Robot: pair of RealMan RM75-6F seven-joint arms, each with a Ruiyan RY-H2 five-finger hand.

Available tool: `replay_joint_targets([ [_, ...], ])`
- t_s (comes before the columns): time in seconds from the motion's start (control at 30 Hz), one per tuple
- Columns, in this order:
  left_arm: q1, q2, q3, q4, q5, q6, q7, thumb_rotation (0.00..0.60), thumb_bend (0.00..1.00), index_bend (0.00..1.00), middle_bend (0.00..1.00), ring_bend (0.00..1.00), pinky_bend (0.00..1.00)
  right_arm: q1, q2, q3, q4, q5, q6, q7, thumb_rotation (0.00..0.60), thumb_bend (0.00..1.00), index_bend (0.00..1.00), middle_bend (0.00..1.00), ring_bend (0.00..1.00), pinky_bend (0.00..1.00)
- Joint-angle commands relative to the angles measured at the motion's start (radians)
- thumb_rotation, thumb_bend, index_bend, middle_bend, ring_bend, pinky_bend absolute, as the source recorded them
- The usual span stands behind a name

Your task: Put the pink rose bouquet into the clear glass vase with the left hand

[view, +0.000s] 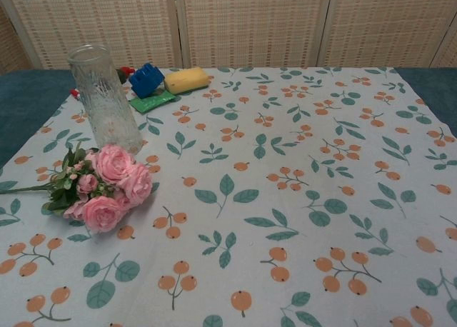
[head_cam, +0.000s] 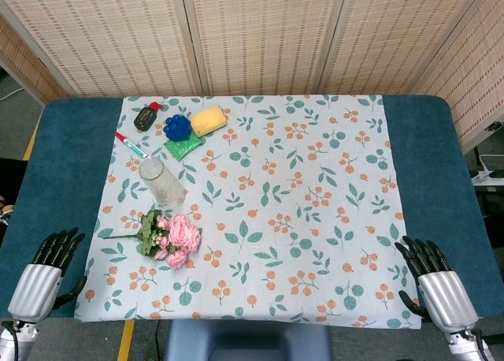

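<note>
The pink rose bouquet (head_cam: 172,236) (view: 100,188) lies on its side on the floral cloth, blooms to the right and green stem pointing left. Just behind it stands the clear glass vase (head_cam: 161,183) (view: 105,99), upright and empty. My left hand (head_cam: 47,270) rests at the table's near left corner, well left of the bouquet, fingers apart and holding nothing. My right hand (head_cam: 435,284) rests at the near right corner, also with spread fingers and nothing in it. Neither hand shows in the chest view.
Behind the vase lie a red-capped marker (head_cam: 131,144), a black device (head_cam: 146,117), a blue toy (head_cam: 178,126) (view: 146,79) on a green packet (head_cam: 183,147) (view: 151,102), and a yellow sponge (head_cam: 209,120) (view: 186,79). The floral cloth (head_cam: 315,219) covers the blue table (head_cam: 63,164).
</note>
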Motion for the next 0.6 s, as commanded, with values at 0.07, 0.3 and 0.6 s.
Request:
replay_joint_targets([
  [0.07,-0.006,-0.027,-0.004,-0.002,-0.007,-0.015,0.017,0.6,0.35,0.0,0.01,0.0,0.09,0.001,0.001,-0.002,-0.001,-0.001,-0.003,0.002,0.6,0.21,0.0,0.0,0.0,0.0],
  [0.3,-0.083,-0.062,-0.021,-0.016,-0.017,-0.131,-0.025,0.6,0.35,0.0,0.01,0.0,0.1,-0.001,0.007,-0.001,-0.004,-0.001,0.004,0.01,0.6,0.21,0.0,0.0,0.0,0.0],
  [0.6,-0.29,-0.075,-0.101,-0.109,-0.14,-0.455,-0.073,0.6,0.35,0.0,0.0,0.0,0.13,0.001,0.013,0.006,-0.004,0.011,0.003,0.022,0.6,0.21,0.0,0.0,0.0,0.0],
])
